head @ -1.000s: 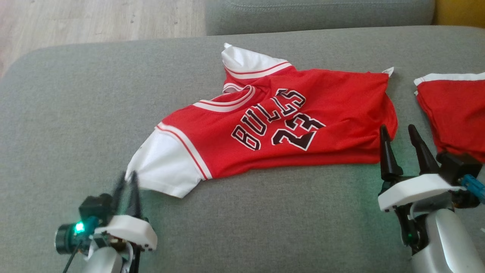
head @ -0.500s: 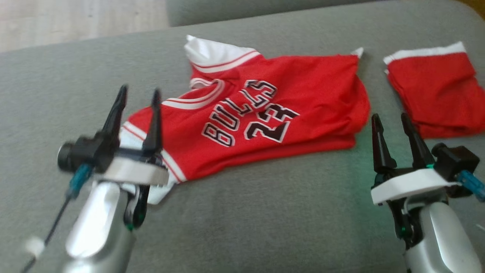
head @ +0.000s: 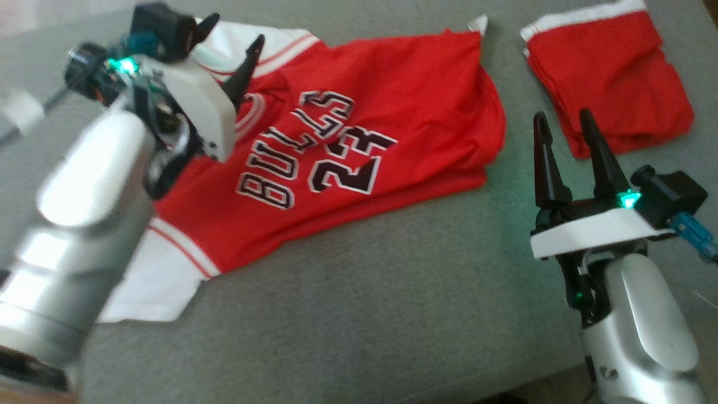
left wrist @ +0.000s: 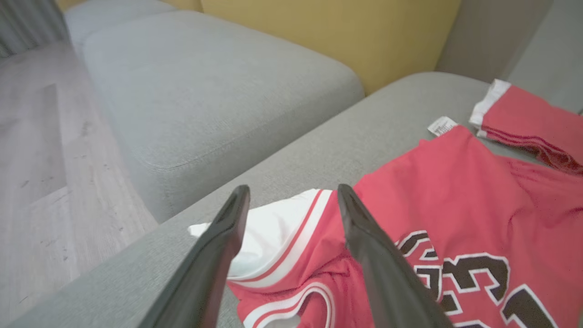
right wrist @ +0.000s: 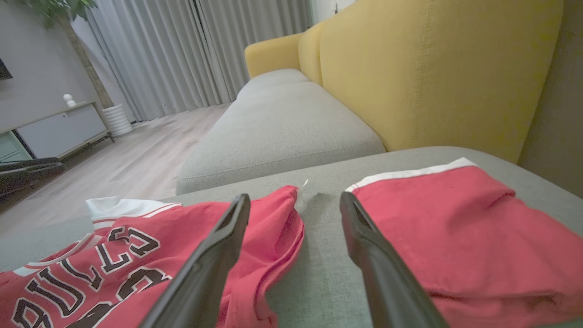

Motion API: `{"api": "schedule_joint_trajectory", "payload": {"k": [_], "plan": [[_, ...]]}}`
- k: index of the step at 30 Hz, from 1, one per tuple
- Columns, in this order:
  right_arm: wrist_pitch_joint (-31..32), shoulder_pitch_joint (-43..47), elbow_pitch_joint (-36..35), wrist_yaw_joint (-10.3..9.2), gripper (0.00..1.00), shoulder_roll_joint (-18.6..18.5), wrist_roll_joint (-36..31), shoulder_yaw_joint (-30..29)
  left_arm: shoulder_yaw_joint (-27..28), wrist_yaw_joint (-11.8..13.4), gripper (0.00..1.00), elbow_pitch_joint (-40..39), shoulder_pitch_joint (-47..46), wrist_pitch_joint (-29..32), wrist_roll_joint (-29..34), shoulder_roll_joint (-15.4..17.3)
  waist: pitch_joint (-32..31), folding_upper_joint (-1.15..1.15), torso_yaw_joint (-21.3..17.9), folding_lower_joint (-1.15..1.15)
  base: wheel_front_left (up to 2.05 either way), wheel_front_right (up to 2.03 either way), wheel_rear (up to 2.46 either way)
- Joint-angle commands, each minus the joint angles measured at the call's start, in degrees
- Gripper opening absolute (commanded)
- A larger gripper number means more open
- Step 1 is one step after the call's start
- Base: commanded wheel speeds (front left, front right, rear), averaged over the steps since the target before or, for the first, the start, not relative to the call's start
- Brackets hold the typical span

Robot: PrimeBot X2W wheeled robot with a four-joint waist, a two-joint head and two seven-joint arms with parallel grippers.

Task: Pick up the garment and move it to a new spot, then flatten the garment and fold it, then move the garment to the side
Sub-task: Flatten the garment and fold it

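Head camera high, downward; wrist cameras low, close, sharing garment (head: 404,95).

Bare cushion (head: 364,314) lies open on the jersey's (head: 420,112) near side; folded shorts (head: 611,73) sit at its right, a narrow gap between.

We see the head view in soft, even daylight; the jersey (head: 392,95) throws only a thin shadow along its near hem onto the grey cushion (head: 359,314). The left forearm (head: 84,185) over the cushion's left edge is blurred and carries white glare, and the far left corner is washed out. A small green lamp (head: 124,65) glows on each wrist. In the wrist views colours turn paler, we find the dark fingers (left wrist: 214,264) soft and out of focus, and straight lines bend toward the edges; there the light comes through the curtains (right wrist: 182,54)
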Motion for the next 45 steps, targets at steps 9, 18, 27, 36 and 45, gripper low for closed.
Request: {"api": "schedule_joint_trajectory", "payload": {"k": [9,18,27,36,45], "plan": [[-3.4,-4.1,1.1,-0.04,1.0,0.5,3.2,3.4,-16.7,0.1,1.0,-0.2,-12.3,11.2,-11.1,12.2,6.2,0.0,-6.7,-0.01,0.0,0.0,0.0],[-5.1,-5.3,3.7,-0.04,1.0,0.5,5.7,4.6,-27.2,0.1,1.0,3.2,-18.0,10.8,-15.6,15.9,8.2,0.0,-10.1,-0.01,0.0,0.0,0.0],[-5.5,-5.7,4.5,-0.04,1.0,0.5,6.1,4.1,-32.1,0.1,0.0,6.1,-21.9,8.8,-19.8,17.1,8.9,0.0,-10.6,-0.01,0.0,0.0,0.0],[-5.5,-6.0,3.7,-0.04,1.0,0.5,5.2,3.6,-29.3,5.8,0.0,16.7,-26.1,-2.7,-16.3,15.8,9.3,0.0,-9.2,-0.01,0.0,0.0,0.0],[-5.5,-5.7,3.6,-0.04,1.0,0.5,3.9,3.6,-27.5,8.7,0.0,26.0,-27.1,-7.8,-16.6,15.5,9.2,0.0,-7.6,-0.01,0.0,0.0,0.0]]}}
